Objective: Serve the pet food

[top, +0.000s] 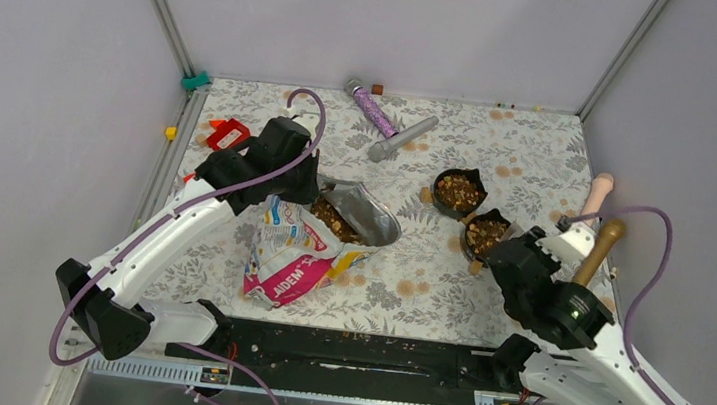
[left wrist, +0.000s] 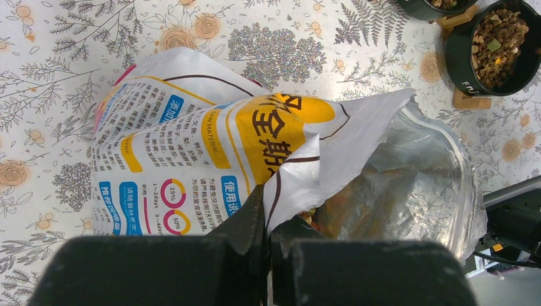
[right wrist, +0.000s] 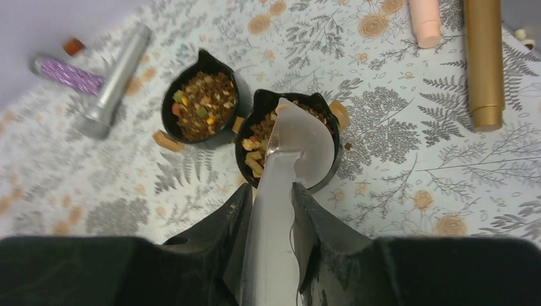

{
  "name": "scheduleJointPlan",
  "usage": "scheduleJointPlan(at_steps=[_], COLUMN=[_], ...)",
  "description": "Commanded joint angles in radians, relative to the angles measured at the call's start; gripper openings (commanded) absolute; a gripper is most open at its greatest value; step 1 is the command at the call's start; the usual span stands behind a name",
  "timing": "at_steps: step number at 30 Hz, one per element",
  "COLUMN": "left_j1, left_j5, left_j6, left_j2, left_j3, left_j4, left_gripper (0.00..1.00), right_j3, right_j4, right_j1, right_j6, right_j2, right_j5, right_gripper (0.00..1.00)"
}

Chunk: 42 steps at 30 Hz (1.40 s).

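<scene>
Right hand (right wrist: 273, 194) holds the scoop (right wrist: 300, 146) over the three-o'clock bowl (right wrist: 263, 102) to tip in pet food (right wrist: 258, 137) — left hand (left wrist: 268, 213) pinching the bag (left wrist: 191, 146) open.

The left fingers (left wrist: 250, 220) pinch the open bag (left wrist: 191, 140) edge, pet food (left wrist: 497, 38) in a black bowl (left wrist: 456, 64) beyond.

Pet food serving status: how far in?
Done: far bowl and near bowl both hold pet food. In hand: right gripper holds the scoop over the near bowl; left gripper pinches the open bag by its edge. Left: probably just finishing this pour and setting the scoop down.
</scene>
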Motion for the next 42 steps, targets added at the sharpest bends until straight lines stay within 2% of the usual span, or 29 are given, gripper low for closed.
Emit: scheduleJointPlan(at_steps=[1,5,9,12,15,17,19,21,23,25,30,33,39,42], left_j1=[-0.005,-0.005,-0.004,-0.004,-0.005,-0.004,-0.005,-0.005,-0.005,-0.005,-0.004,-0.005,-0.005,-0.004], left_j5=[0.044,0.042,0.044,0.057,0.058,0.055,0.056,0.058,0.055,0.056,0.053,0.053,0.058,0.053], left_j6=[-0.01,-0.01,-0.011,-0.012,-0.012,-0.011,-0.011,-0.012,-0.012,-0.012,-0.012,-0.013,-0.014,-0.013], left_j2=[0.009,0.003,0.002,0.003,0.004,0.004,0.004,0.006,0.007,0.01,0.005,0.0,-0.003,-0.007], left_j3=[0.018,0.019,0.019,0.019,0.019,0.019,0.019,0.019,0.019,0.018,0.018,0.019,0.019,0.021], left_j4=[0.054,0.054,0.054,0.054,0.054,0.053,0.054,0.054,0.053,0.053,0.053,0.054,0.054,0.053], left_gripper=[0.0,0.0,0.0,0.0,0.0,0.0,0.0,0.0,0.0,0.0,0.0,0.0,0.0,0.0], right_j3=[0.083,0.13,0.114,0.088,0.174,0.204,0.158,0.093,0.112,0.143,0.166,0.163,0.247,0.207], right_j4=[-0.026,-0.061,-0.032,0.04,-0.149,-0.196,-0.064,0.073,0.012,-0.068,-0.029,-0.026,-0.145,-0.074], right_j1=[0.0,0.0,0.0,-0.003,-0.003,-0.003,-0.003,-0.004,-0.004,-0.005,-0.004,-0.004,-0.004,-0.004], right_j6=[-0.126,-0.125,-0.134,-0.248,-0.141,-0.072,-0.135,-0.262,-0.222,-0.157,-0.188,-0.171,-0.23,-0.217], right_j2=[0.122,0.17,0.113,0.122,0.17,0.134,0.059,0.015,0.034,0.049,0.007,-0.013,0.169,0.146], right_j5=[-0.033,-0.041,-0.03,-0.109,-0.037,0.036,0.022,-0.097,-0.122,-0.063,-0.143,-0.115,-0.139,-0.087], right_gripper=[0.0,0.0,0.0,0.0,0.0,0.0,0.0,0.0,0.0,0.0,0.0,0.0,0.0,0.0])
